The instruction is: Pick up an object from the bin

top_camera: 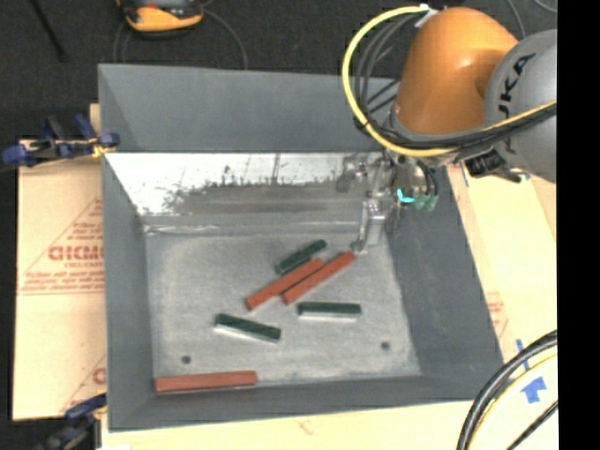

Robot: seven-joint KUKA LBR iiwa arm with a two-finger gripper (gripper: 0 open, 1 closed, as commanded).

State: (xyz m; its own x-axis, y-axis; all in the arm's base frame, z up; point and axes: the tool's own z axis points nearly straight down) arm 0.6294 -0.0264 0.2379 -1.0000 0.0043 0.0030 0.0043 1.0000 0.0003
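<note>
Nearest me, a lone red bar (205,381) lies along the lower-left floor of the bin (441,279). I count three red bars and three green. At centre a left red bar (281,287) and a right red bar (320,277) slant side by side. An upper green bar (301,256) lies just above them, and a lower-right green bar (329,310) and a lower-left green bar (247,327) lie below. The gripper (364,240) stands at the right red bar's upper end; clenched or released, I cannot tell.

One camera is looking down into the grey bin (234,111) from above, leaning from its near side, taking in the whole bin; the arm (450,64) is reaching in from the right.
</note>
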